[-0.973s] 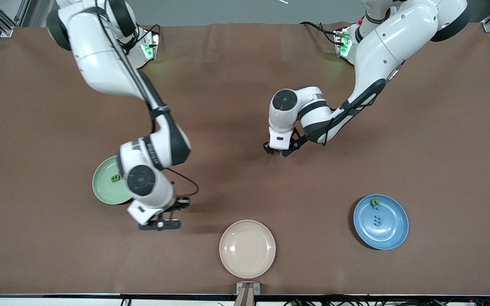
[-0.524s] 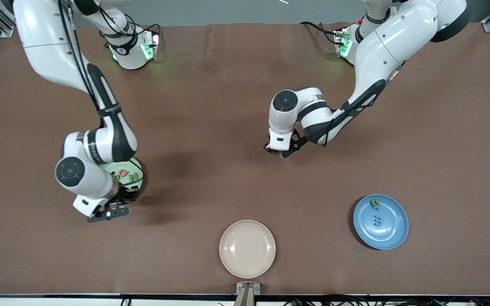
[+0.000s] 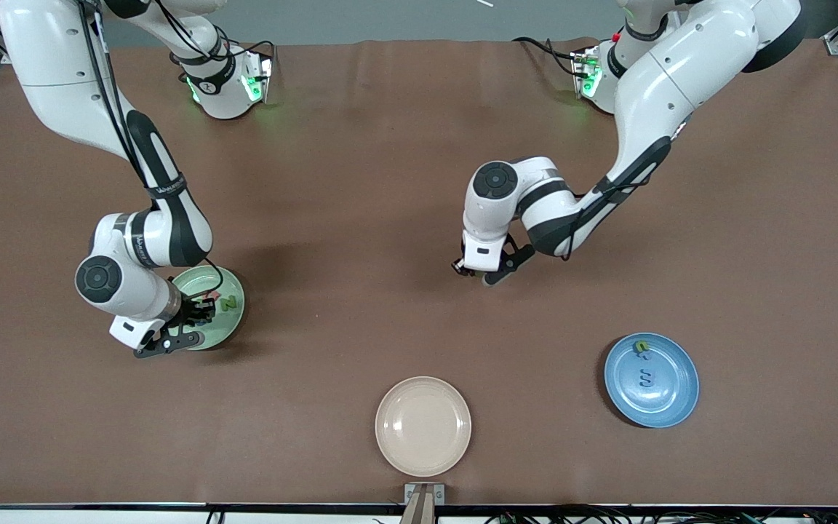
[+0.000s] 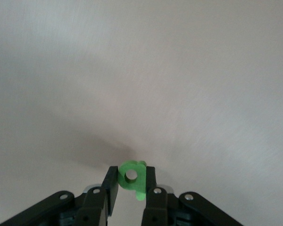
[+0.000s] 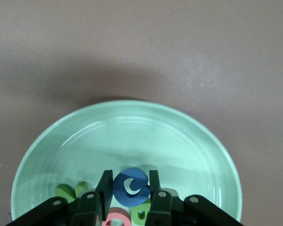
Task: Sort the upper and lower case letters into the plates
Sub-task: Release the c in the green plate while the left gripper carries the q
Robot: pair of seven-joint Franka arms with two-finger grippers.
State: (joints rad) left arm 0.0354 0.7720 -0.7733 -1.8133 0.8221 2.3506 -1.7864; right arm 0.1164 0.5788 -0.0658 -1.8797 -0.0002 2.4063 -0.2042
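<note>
My left gripper [image 3: 471, 271] is shut on a small green b [image 4: 132, 176], low over the brown mat in the middle of the table. My right gripper [image 5: 129, 184] is shut on a blue G [image 5: 128, 192] and hangs over the mint green plate [image 3: 204, 279]. In that plate [image 5: 132, 136] lie a green Z [image 5: 66, 190], a pink Q [image 5: 115, 219] and a green B [image 5: 142, 214]. The blue plate [image 3: 673, 397] sits toward the left arm's end, nearer the front camera. It holds a green letter [image 3: 640, 346] and two blue letters [image 3: 645, 377].
A cream-beige plate [image 3: 423, 426] with nothing in it lies close to the table's front edge, midway between the two coloured plates. A small metal bracket [image 3: 423, 495] sits at that edge. Brown mat covers the whole table.
The right arm swung from beside the cream plate toward its own end, bringing the blue G over the mint plate. The left gripper shut on the green b and shifted slightly.
</note>
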